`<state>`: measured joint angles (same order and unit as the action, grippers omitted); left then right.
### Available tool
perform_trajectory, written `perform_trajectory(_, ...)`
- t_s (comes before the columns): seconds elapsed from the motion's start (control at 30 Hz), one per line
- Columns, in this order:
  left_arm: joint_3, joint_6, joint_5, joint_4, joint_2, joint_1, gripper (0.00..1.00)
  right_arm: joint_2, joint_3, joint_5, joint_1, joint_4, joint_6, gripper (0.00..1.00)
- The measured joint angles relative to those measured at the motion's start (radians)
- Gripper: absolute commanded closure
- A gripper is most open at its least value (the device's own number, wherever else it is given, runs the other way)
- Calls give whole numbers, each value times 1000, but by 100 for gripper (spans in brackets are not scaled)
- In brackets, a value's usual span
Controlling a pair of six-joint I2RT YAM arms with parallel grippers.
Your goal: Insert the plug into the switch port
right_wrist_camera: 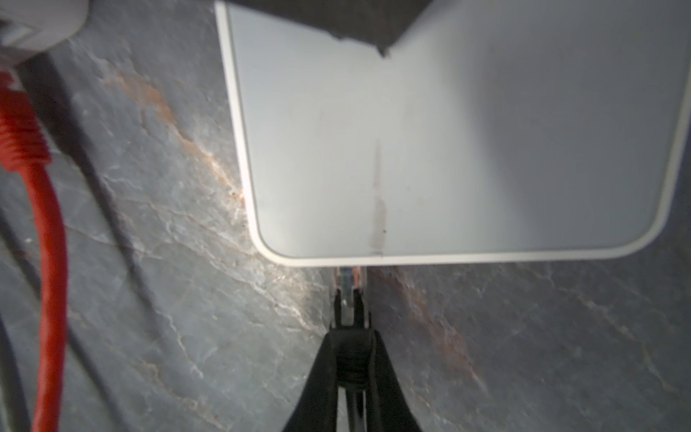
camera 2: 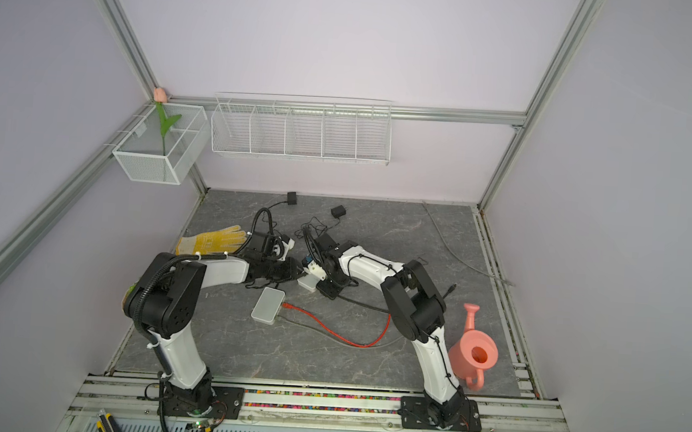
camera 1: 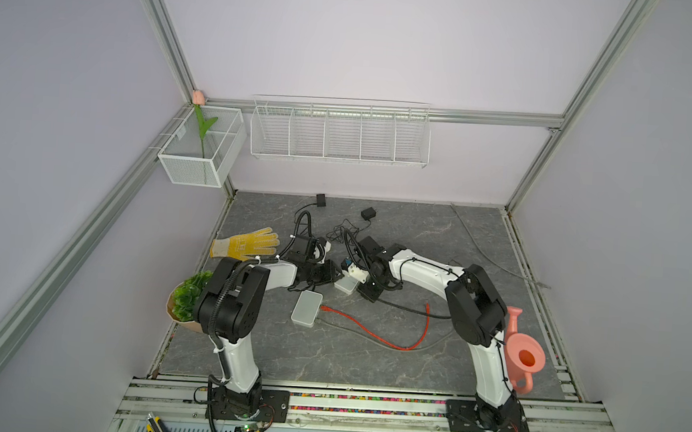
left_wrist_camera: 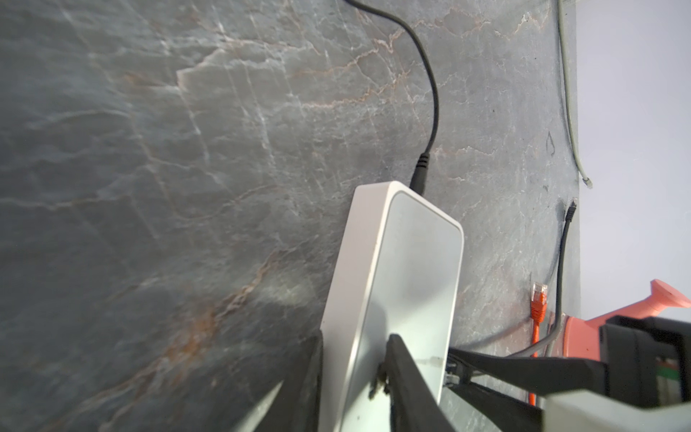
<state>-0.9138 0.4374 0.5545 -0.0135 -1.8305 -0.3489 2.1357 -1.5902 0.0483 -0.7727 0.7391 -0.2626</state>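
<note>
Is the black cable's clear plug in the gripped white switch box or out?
Not fully in: clear plug meets white switch box edge, body showing outside.

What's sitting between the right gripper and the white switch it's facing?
Only the plug: pinched in the right gripper, its clear tip reaches the edge of the switch. The right wrist view shows it.

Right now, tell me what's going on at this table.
The left gripper is clamped on a white switch, steadying it. The right gripper is shut on the plug and holds its clear tip against the switch's edge. The plug is not fully seated in a port. A second switch with a red cable lies close by on the table, untouched.
</note>
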Motion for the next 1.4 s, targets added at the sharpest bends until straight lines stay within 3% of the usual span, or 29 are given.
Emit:
perform_trajectory(0.57,4,0,23,0,0,2,70,-5,0,-18,-7,36,3,93)
perform_trajectory(1.4,4,-4,38,21,0,5,70,89,-159,6,0,160,-18,93)
